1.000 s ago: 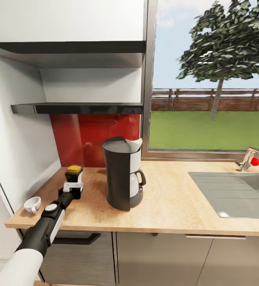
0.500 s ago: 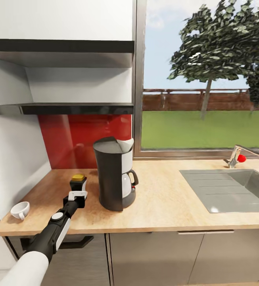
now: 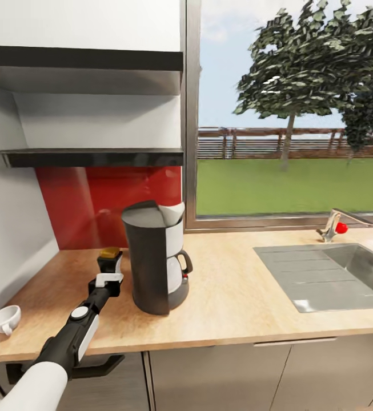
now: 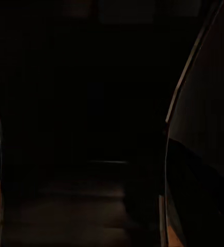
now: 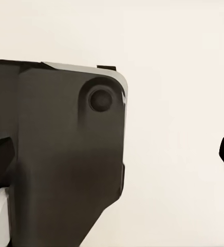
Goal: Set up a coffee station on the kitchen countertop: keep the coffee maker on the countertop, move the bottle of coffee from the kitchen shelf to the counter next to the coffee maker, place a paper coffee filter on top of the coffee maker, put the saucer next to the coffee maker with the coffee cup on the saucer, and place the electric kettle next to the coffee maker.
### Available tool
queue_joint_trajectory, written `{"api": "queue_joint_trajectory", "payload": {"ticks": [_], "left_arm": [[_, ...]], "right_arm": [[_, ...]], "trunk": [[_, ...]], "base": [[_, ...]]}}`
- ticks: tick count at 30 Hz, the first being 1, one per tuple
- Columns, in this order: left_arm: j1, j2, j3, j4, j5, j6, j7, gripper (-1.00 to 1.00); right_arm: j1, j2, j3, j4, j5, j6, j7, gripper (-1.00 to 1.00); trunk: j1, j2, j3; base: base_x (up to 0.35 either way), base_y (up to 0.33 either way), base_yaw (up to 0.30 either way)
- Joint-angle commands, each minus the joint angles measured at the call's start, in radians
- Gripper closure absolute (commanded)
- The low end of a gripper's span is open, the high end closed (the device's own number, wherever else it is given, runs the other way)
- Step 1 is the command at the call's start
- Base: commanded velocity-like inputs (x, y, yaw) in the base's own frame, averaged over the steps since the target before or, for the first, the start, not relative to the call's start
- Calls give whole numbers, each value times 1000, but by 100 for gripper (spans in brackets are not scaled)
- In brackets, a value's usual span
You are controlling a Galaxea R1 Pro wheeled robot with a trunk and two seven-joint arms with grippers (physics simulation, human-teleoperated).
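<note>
1. Since the earlier head frames your camera has swung: the whole scene sits lower and further left, and the lower shelf (image 3: 95,157) edge now ends near the picture's left side. Do not read this as movement of the objects.
2. Your left gripper (image 3: 109,273) still clasps the bottle of coffee (image 3: 110,258), which stands upright on the countertop (image 3: 237,297) just beside the coffee maker (image 3: 153,257), on its left side, toward the back wall.
3. The left wrist view is nearly black, with dark surfaces pressed close to the lens.
4. Whether your right gripper is open or closed cannot be told; the right wrist view shows a dark housing against a pale surface.
5. Count: one coffee maker, one bottle, and one coffee cup (image 3: 3,319) near the countertop's front left corner, well apart from the maker.
6. One sink (image 3: 346,274) lies at the countertop's right end, one tap (image 3: 337,226) behind it.
</note>
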Motion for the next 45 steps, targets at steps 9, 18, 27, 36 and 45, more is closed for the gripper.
{"api": "queue_joint_trajectory", "payload": {"ticks": [9,18,27,36,45], "left_arm": [[0,11,9,59,-5,-66,4,100],[2,27,10,73,0,-82,77,100],[2,35,8,103,3,-85,78,100],[2,33,6,136,-3,-87,78,100],[2,33,6,168,-5,-162,76,100]], "right_arm": [[1,-4,13,1,-2,1,-2,-100],[1,-3,13,1,-1,2,1,-100],[1,-4,13,1,-2,0,-1,-100],[1,-4,13,1,-2,2,3,-100],[1,0,13,56,-4,0,3,-100]], "trunk": [[1,0,0],[1,0,0],[1,0,0],[1,0,0],[1,0,0]], "base": [[230,0,-25],[10,0,0],[170,0,0],[15,0,0],[2,0,0]]}}
